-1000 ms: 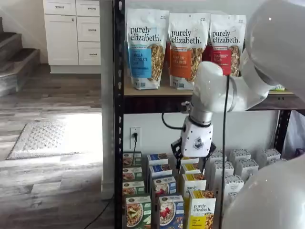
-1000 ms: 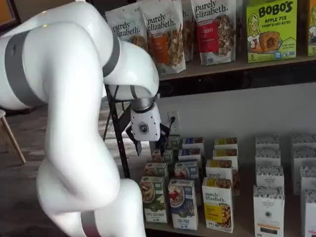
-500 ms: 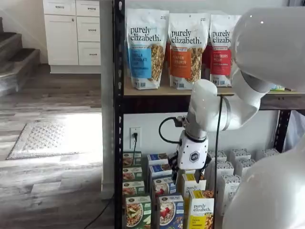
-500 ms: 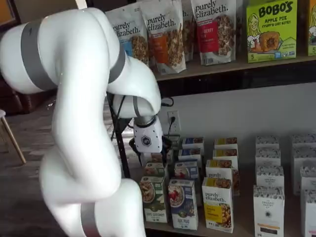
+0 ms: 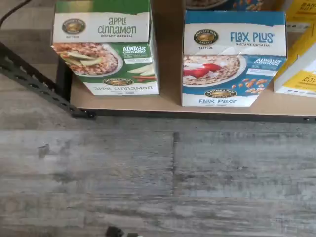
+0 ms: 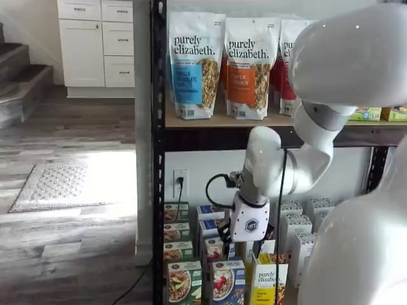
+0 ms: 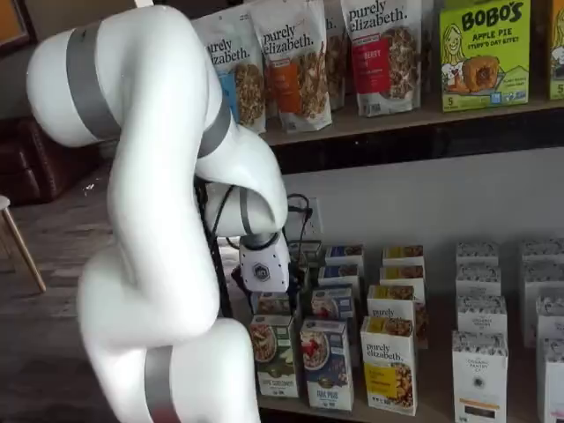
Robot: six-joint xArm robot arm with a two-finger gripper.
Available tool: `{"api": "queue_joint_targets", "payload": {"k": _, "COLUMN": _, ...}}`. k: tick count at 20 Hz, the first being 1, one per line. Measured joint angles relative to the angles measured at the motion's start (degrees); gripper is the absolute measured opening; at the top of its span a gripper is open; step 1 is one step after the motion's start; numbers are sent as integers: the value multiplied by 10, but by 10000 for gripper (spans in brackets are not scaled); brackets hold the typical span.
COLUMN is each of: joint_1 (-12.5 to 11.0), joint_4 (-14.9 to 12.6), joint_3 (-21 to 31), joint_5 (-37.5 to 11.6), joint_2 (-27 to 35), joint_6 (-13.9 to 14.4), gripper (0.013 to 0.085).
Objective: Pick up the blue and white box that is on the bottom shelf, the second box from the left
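The blue and white box (image 5: pixel 232 59) reads "Flax Plus" and stands upright at the front edge of the bottom shelf (image 5: pixel 168 102), to the right of a green-and-white box (image 5: pixel 103 47). The same blue and white box shows in both shelf views (image 6: pixel 227 283) (image 7: pixel 328 363). My gripper (image 6: pixel 245 245) (image 7: pixel 264 296) hangs just above and behind the front row of boxes. Its black fingers are spread apart and nothing is between them. It touches no box.
A yellow-and-white "purely elizabeth" box (image 7: pixel 389 363) stands right of the blue one, with more rows of small boxes behind. White boxes (image 7: pixel 480 374) fill the right side. A black rack post (image 6: pixel 158 190) stands at the left, and the tan tier with granola pouches (image 6: pixel 194 63) is overhead.
The arm has come down almost straight, bringing the gripper closer to the boxes. The fingers stay spread.
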Motion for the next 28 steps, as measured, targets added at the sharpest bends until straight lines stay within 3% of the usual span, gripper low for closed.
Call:
{"api": "queue_joint_targets", "payload": {"k": 5, "joint_1": 0, "joint_4": -34, "joint_3": -18, "joint_5": -30, "joint_2": 50, "joint_6": 31, "gripper": 850}}
{"api": "queue_joint_targets", "payload": {"k": 12, "joint_1": -11, "joint_4": -18, "joint_3": -69, "joint_5": -59, "joint_2": 136, "joint_6": 4, "gripper": 850}}
{"api": "queue_joint_targets", "payload": {"k": 16, "joint_1": -16, "joint_4": 12, "joint_3": -100, "joint_5": -77, "joint_2": 187, "joint_6": -30, "gripper": 850}}
{"api": "queue_joint_targets", "payload": {"k": 20, "joint_1": -22, "joint_4": 26, "joint_3": -127, "joint_5": -99, "joint_2": 238, "joint_6": -50, "gripper": 850}}
{"api": "queue_joint_targets", "payload": {"k": 28, "joint_1": -39, "joint_4": -8, "joint_3": -182, "joint_5": -129, "joint_2": 323, "joint_6": -35, "gripper": 850}}
